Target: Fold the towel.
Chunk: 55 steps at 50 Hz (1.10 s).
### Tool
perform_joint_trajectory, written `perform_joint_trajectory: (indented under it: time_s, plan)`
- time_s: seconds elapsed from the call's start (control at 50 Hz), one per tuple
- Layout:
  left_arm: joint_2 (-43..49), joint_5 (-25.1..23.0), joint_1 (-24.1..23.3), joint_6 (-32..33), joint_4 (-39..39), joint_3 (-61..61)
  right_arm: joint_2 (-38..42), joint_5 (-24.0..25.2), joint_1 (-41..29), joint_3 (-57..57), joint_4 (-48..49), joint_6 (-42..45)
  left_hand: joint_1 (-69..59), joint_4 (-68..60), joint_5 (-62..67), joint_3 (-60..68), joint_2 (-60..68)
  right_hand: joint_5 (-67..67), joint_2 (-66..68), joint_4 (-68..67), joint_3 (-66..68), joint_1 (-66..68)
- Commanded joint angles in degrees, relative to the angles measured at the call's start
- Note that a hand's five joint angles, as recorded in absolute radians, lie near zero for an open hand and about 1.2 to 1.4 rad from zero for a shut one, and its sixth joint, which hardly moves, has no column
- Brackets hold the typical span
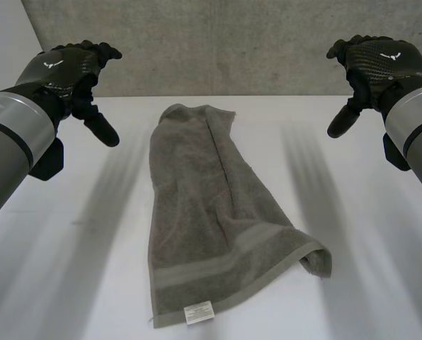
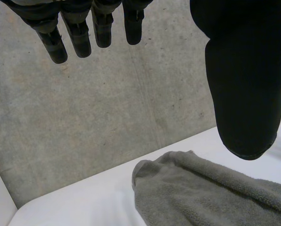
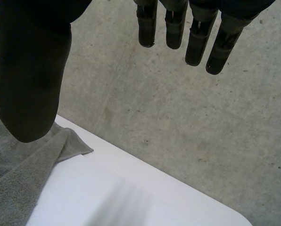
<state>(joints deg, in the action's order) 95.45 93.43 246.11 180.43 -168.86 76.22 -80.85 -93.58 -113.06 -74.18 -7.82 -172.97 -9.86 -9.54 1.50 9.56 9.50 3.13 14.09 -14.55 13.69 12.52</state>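
So the grey towel was lying flat in the middle of the white counter, running lengthwise from far to near. The far end was narrow and bunched up a bit, and the near end spread out wider, with a woven band across it and a little white label right on the near edge. The near right corner was curled up off the counter instead of lying flat.

Neither hand was touching it. The left hand hung in the air over the far left of the counter, fingers loose and spread away from the thumb, holding nothing. The right hand mirrored it over the far right, same deal: fingers relaxed, thumb apart, nothing in it. Both were well apart from the towel, one on each side of its far end. A bare concrete wall ran along behind the counter.
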Motion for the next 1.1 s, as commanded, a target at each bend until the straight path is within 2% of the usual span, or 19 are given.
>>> perform_joint_trajectory:
  time_s: [0.02,0.1,0.14,0.16,0.2,0.32,0.36,0.48,0.58,0.68,0.82,0.86,0.88,0.9,0.92,0.96,1.02,1.06,1.1]
  plan:
    - [0.09,-0.09,-0.02,0.01,-0.07,0.07,0.08,1.55,-0.05,0.0,-0.26,0.09,-0.36,-0.68,-1.29,0.65,0.72,-3.13,-4.09,4.55,-3.69,-2.52]
    - [0.96,-0.09,-0.02,0.1,-0.07,-0.28,0.17,4.73,-0.05,0.09,-1.05,0.97,-0.36,-0.68,-1.29,0.65,0.72,-3.13,-4.09,4.55,-3.69,-2.52]
    - [1.4,-0.09,-0.02,0.1,-0.07,-0.37,0.35,9.1,-0.05,-0.09,-3.41,2.98,-0.36,-0.68,-1.29,0.65,0.72,-3.13,-4.09,4.55,-3.69,-2.52]
    - [1.67,-0.09,-0.02,0.1,-0.15,-0.45,0.35,9.12,-0.05,-0.09,-3.43,2.99,-0.36,-0.68,-1.29,0.65,0.72,-3.13,-4.09,4.55,-3.69,-2.52]
    - [2.02,-0.09,-0.11,0.1,-0.15,-0.63,0.96,13.14,-0.32,-0.52,-9.2,5.61,-0.36,-0.68,-1.29,0.65,0.72,-3.13,-4.09,4.55,-3.69,-2.52]
    - [2.73,-0.09,-0.02,0.1,-0.24,-1.07,3.07,15.8,-3.04,-2.28,-15.91,8.44,-0.36,-0.68,-1.29,0.65,0.72,-3.13,-4.09,4.55,-3.69,-2.52]
    - [2.73,-0.09,-0.02,0.1,-0.59,-1.07,3.86,15.89,-6.45,-5.78,-13.47,9.05,-0.36,-0.68,-1.29,0.65,0.72,-3.13,-4.09,4.55,-3.69,-2.52]
    - [2.9,0.0,-0.02,0.18,-1.82,-0.37,4.13,15.8,-7.96,-14.06,-3.6,9.14,-0.36,-0.68,-1.29,0.65,0.72,-3.13,-4.09,4.55,-3.69,-2.52]
    - [3.34,0.0,-0.02,0.18,-2.09,-0.19,5.35,16.59,-10.94,-25.38,12.09,10.1,-0.36,-0.68,-1.29,0.65,0.72,-3.13,-4.09,4.55,-3.69,-2.52]
    - [3.43,0.0,-0.11,0.18,-2.09,-0.02,10.0,16.24,-13.32,-29.7,18.88,14.31,-0.36,-0.68,-1.29,0.65,0.72,-3.13,-4.09,4.55,-3.69,-2.52]
    - [3.78,0.0,-0.02,0.18,-2.17,-0.02,15.19,15.45,-13.85,-32.43,22.4,22.84,-0.36,-0.68,-1.29,0.65,0.72,-2.56,-3.51,3.98,-3.12,-1.95]
    - [3.87,0.0,-0.11,0.18,-2.52,0.07,15.73,15.36,-13.85,-32.52,23.73,23.82,-0.36,-0.68,-1.29,0.65,0.72,2.17,1.21,-0.75,1.61,2.78]
    - [3.87,0.0,-0.11,0.18,-2.53,0.07,15.99,15.1,-13.85,-32.78,25.3,24.17,-0.36,-0.68,-1.29,0.65,0.72,9.49,8.54,-8.07,8.93,10.11]
    - [3.96,0.0,-0.11,0.18,-2.53,0.07,16.17,14.66,-13.77,-32.96,26.97,24.17,-0.36,-0.68,-1.29,0.65,0.72,23.06,22.1,-21.64,22.5,23.67]
    - [4.13,0.0,-0.11,0.18,-2.53,0.07,16.17,14.66,-13.77,-32.96,26.98,24.17,-0.36,-0.68,-1.29,0.65,0.72,23.19,22.24,-21.77,22.63,23.8]
    - [4.39,0.0,-0.11,0.18,-2.53,0.07,15.3,12.56,-13.15,-33.13,30.13,24.08,-0.36,-0.68,-1.29,0.65,0.72,64.88,63.92,-63.46,64.32,65.49]
    - [4.57,0.09,-0.11,0.18,-2.53,0.07,14.67,10.7,-13.06,-33.31,31.38,23.82,-0.36,-0.68,-1.29,0.65,0.72,66.87,65.91,-65.45,66.31,67.48]
    - [4.66,0.0,-0.11,0.18,-2.53,0.07,11.27,6.68,-12.28,-33.83,32.95,23.29,-0.36,-0.68,-1.29,0.65,0.72,66.87,65.91,-65.45,66.31,67.48]
    - [4.66,0.0,-0.11,0.18,-2.53,0.16,8.98,5.27,-10.53,-34.1,32.96,23.03,-0.36,-0.68,-1.29,0.65,0.72,66.87,65.91,-65.45,66.31,67.48]
